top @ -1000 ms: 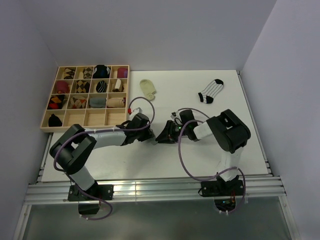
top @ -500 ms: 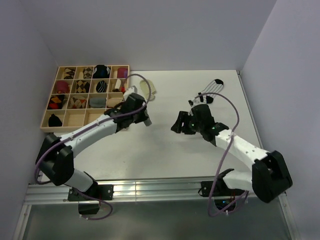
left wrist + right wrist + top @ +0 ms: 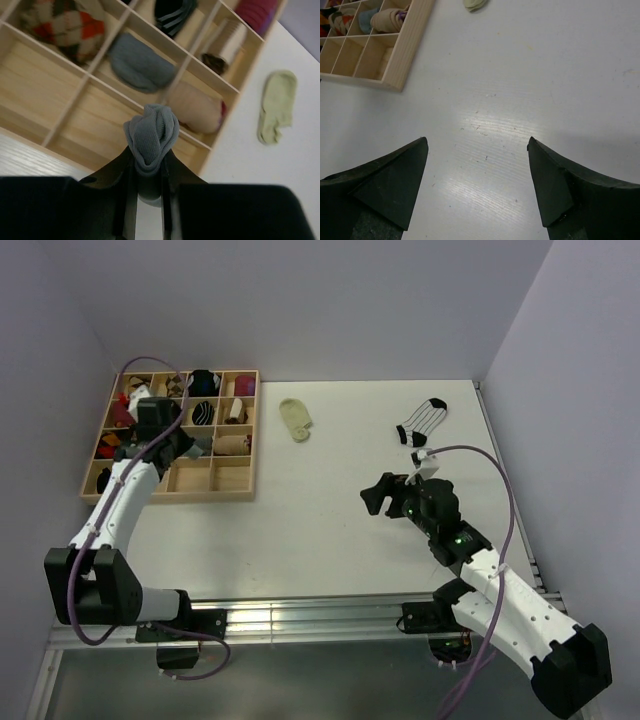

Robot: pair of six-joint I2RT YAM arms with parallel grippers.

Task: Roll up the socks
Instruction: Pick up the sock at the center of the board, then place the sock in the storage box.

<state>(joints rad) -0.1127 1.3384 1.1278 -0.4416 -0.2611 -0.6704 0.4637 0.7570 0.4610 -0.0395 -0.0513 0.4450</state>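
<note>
— So, from above, where are your hands?
— My left gripper (image 3: pixel 192 447) is at the left of the frame, over the wooden tray (image 3: pixel 170 496) of rolled socks. My right gripper (image 3: pixel 378 495) hangs right of centre above the white table (image 3: pixel 320 540). A pale green sock (image 3: pixel 296 418) lies flat at the upper middle and a striped sock (image 3: pixel 422 422) at the upper right, well apart.
— And the left wrist camera?
— My fingers (image 3: pixel 117 172) are pinched narrow on a grey sock roll (image 3: pixel 151 132), mid-frame, standing upright above the tray's dividers. Behind it sit a blue-grey roll (image 3: pixel 140 67) and a tan roll (image 3: pixel 195 107) in neighbouring compartments. Which compartment mine hangs over I cannot tell.
— The right wrist?
— Those fingers are spread wide, with the table showing between them. The tray's corner sits at the upper left.
</note>
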